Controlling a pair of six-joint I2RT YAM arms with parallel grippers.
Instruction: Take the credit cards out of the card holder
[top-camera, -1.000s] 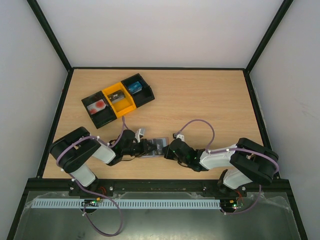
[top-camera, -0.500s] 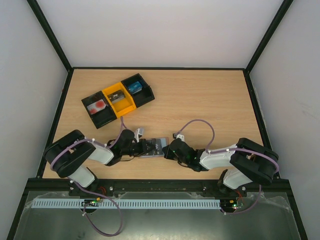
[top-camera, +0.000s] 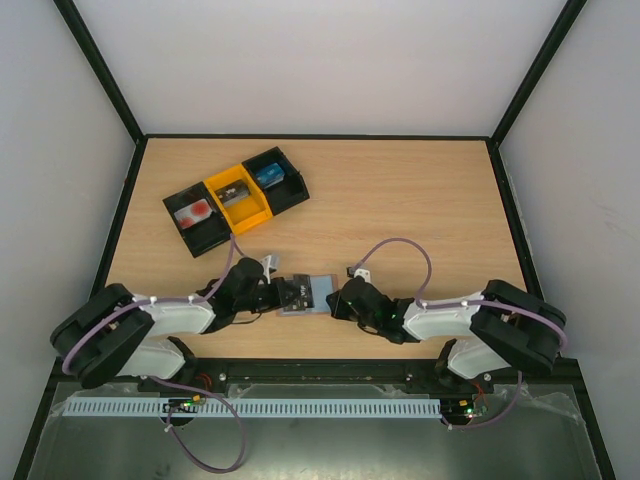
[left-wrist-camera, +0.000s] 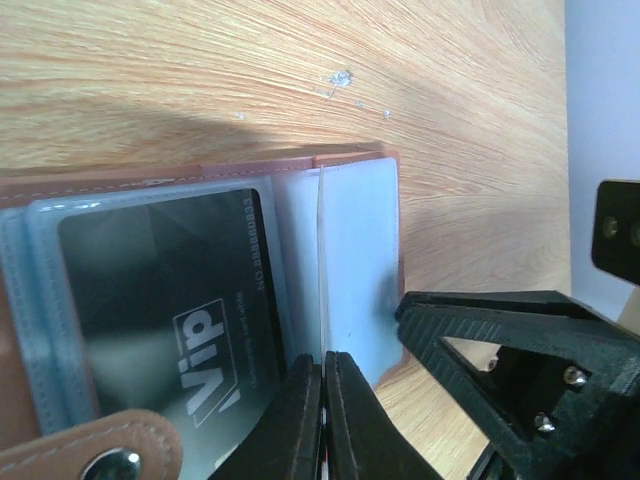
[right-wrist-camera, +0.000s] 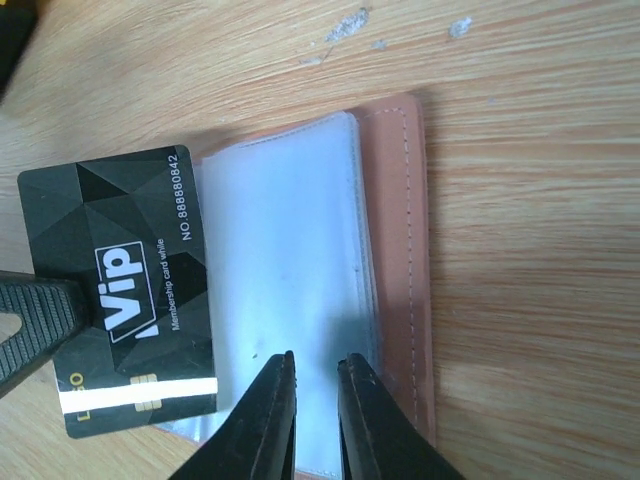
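Observation:
The card holder (top-camera: 322, 292) lies open on the table between my two grippers, with pale clear sleeves and a brownish rim (right-wrist-camera: 395, 250). A dark credit card (right-wrist-camera: 120, 290) marked "Vip" sticks out past the sleeves on the left. My left gripper (top-camera: 281, 294) is shut on it, and one of its fingers (right-wrist-camera: 30, 310) shows at the card's left edge. In the left wrist view a thin pale edge runs up from the closed left gripper (left-wrist-camera: 323, 368). A dark card (left-wrist-camera: 170, 290) shows under a clear sleeve beside it. My right gripper (right-wrist-camera: 316, 362) rests over the sleeves, narrowly open.
A black-and-yellow three-section tray (top-camera: 237, 198) with small items stands at the back left. Thin black strips edge the table. The right gripper's finger (left-wrist-camera: 500, 340) stands just right of the holder in the left wrist view.
My left arm has drawn back to the left, and the dark card has come out of the holder with it. The right gripper's jaws have parted a little.

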